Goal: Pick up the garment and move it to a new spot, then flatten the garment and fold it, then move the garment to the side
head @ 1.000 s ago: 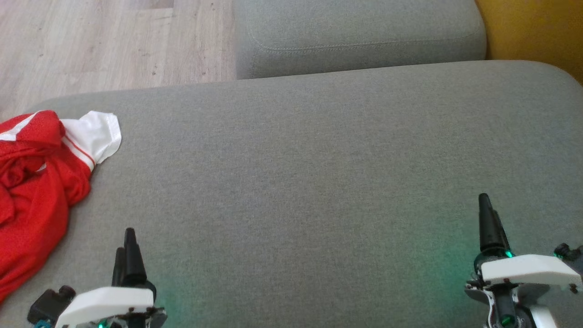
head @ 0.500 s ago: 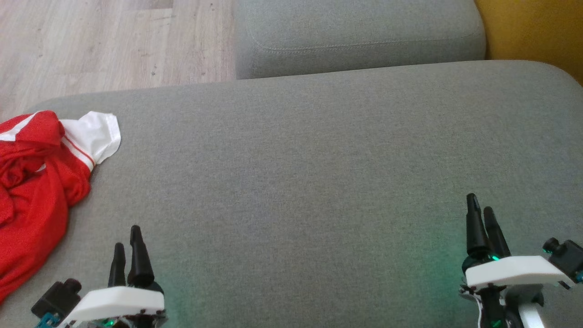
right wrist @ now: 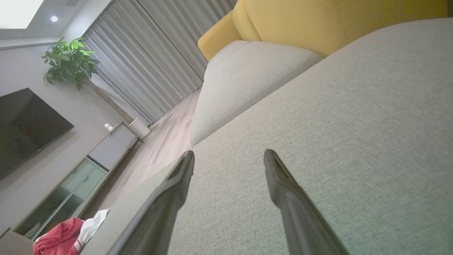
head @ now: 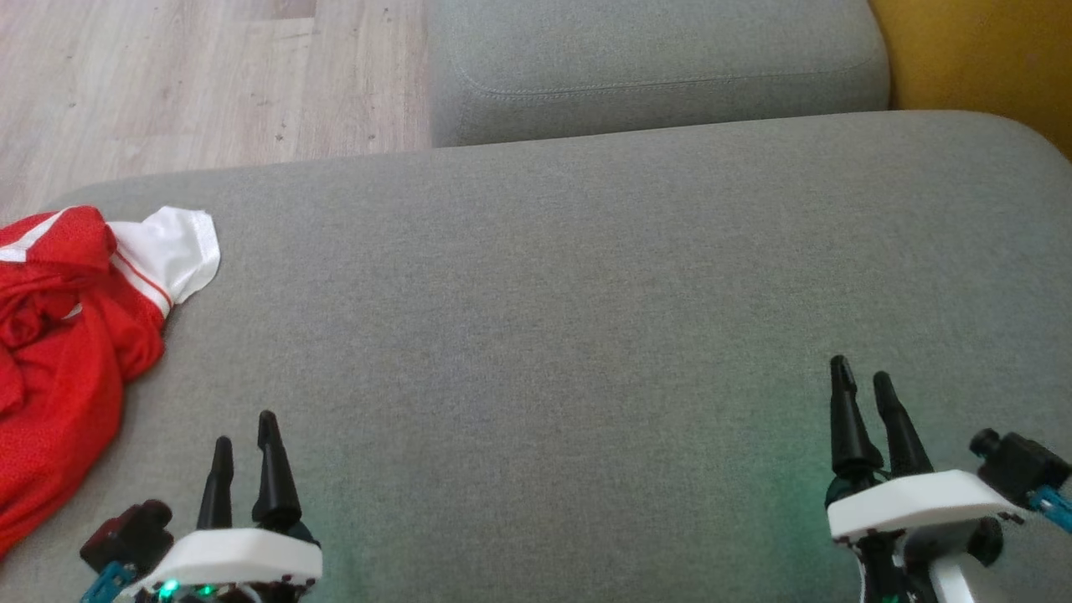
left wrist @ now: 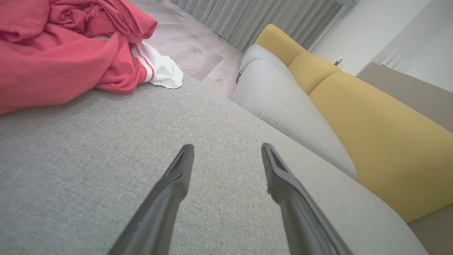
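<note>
The left gripper [head: 244, 429] hangs low over the cushion [head: 544, 293] at lower left, fingers pointing forward, jaws apart and empty. The right gripper [head: 860, 370] mirrors it at lower right. The garment [head: 59, 352] (red, white-trimmed) lies crumpled at the cushion's left edge, apart from both.

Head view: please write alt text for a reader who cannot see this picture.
A crumpled red garment with a white part lies at the left edge of a wide grey sofa cushion. The robot's left gripper and right gripper, both open and empty, hover above the cushion at the lower corners. Beyond it is wooden floor.
</note>
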Robot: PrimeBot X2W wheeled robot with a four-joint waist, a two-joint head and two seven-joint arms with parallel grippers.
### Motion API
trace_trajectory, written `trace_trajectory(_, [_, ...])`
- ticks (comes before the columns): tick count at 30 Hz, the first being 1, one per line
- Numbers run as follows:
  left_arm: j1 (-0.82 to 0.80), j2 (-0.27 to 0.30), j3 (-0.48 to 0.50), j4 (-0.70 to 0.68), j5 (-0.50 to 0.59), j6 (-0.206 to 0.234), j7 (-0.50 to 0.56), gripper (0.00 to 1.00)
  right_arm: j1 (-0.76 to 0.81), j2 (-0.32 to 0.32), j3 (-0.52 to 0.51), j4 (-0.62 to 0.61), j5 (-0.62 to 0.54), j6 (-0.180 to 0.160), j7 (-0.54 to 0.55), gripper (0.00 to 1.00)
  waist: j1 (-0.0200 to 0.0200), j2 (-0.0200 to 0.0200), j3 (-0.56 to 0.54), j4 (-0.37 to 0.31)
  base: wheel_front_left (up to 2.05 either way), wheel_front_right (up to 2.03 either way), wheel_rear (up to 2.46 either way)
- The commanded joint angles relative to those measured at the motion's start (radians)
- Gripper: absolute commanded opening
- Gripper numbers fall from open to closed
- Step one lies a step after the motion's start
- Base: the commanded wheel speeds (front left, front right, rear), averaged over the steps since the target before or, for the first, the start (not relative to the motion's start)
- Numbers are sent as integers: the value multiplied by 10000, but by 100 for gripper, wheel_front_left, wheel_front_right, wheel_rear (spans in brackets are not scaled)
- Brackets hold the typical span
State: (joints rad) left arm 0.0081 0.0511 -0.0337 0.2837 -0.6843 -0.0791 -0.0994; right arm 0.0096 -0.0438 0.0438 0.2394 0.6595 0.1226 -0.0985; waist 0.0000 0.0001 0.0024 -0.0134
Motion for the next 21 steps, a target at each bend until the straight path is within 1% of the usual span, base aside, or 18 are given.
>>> trace_trajectory(1, [-210, 188, 108, -335, 365, 37, -154, 100, -230, -152, 227, -409, -360, 48, -155, 100, 0, -1, 6, -3, 0, 0, 0])
trace_trajectory(13, [-104, 334, -22, -194, 1909, 305, -506, 100, -191, -178, 592, -381, -1904, 56, -509, 100, 0, -1, -10, -9, 0, 0, 0])
trace_trajectory(21, [-50, 400, 94, 103, 2735, 486, -740, 100, -154, -185, 784, -360, -2891, 61, -745, 100, 0, -1, -15, -10, 0, 0, 0])
